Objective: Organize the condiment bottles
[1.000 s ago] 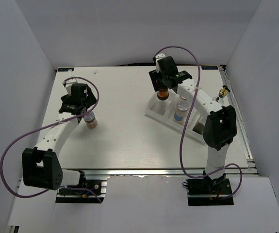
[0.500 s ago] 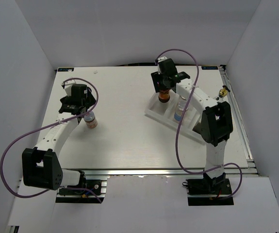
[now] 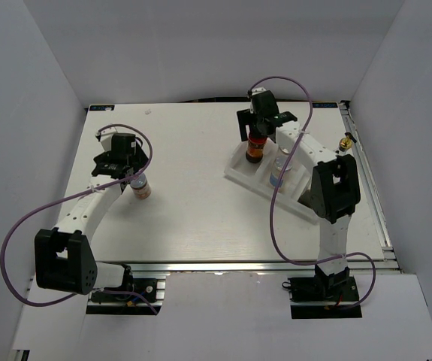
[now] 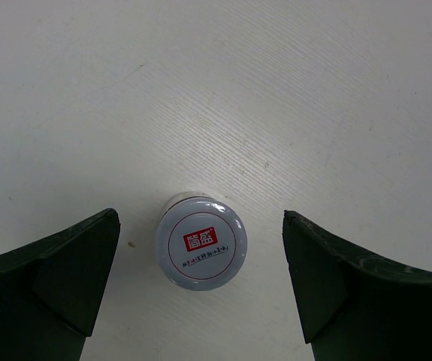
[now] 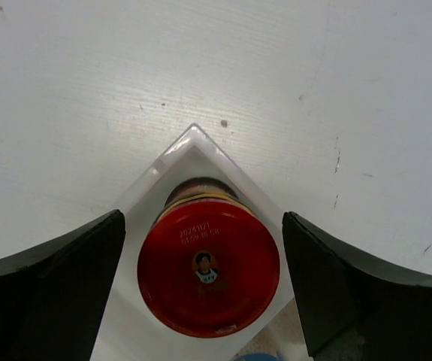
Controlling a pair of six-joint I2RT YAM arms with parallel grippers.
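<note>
The right arm (image 3: 336,192) hides the tray's (image 3: 234,174) near end (contents unseen); a blue lid (image 5: 257,356) is cut by the right wrist view's bottom edge.

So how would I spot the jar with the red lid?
Find the white tray on the right half of the table. The jar stands in its far-left end compartment, under the right gripper. It alone has a round red lid.

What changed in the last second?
The right pincer lowered the red-lidded jar and opened, leaving it in the end compartment of the tray. The left pincer barely shifted, open over the silver-lidded jar. The silver-lidded jar stayed put.
</note>
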